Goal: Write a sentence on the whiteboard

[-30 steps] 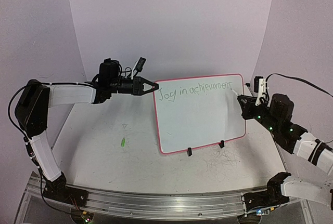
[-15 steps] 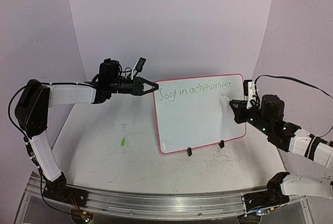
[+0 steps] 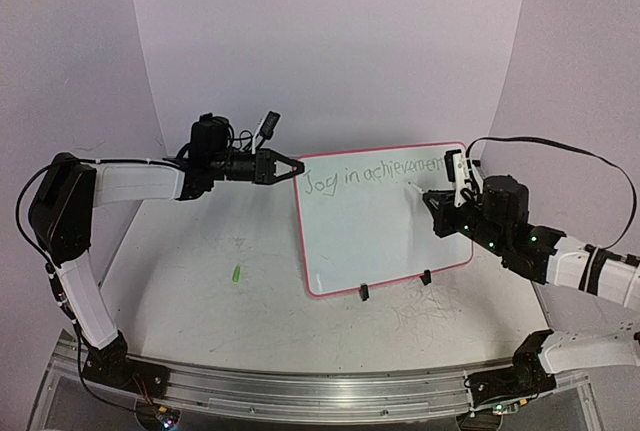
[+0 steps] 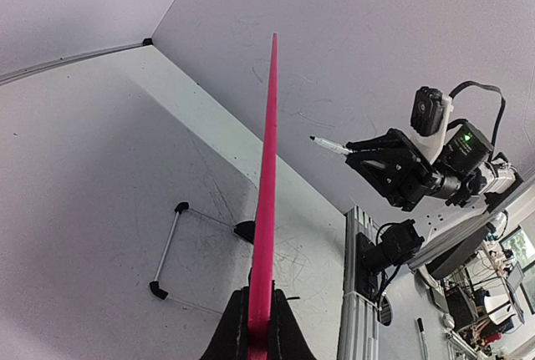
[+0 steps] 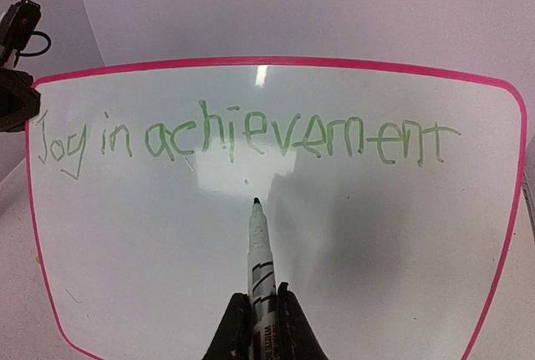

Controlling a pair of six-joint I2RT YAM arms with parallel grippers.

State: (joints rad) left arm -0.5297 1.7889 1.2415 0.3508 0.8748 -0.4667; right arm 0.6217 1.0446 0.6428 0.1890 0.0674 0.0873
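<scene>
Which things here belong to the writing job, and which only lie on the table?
Belong to the job: whiteboard, clamped by the left fingers; green sentence; marker in the right fingers.
Lying about: small green piece and grey scribbles on the table.

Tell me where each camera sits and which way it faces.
Top: above and behind the robot, facing the whiteboard; left claw and right claw show.
Left wrist: looks along the board's edge; left claw clamps it.
Right wrist: faces the sentence; right claw holds the marker.
Shared: top and left wrist both show the right claw.
</scene>
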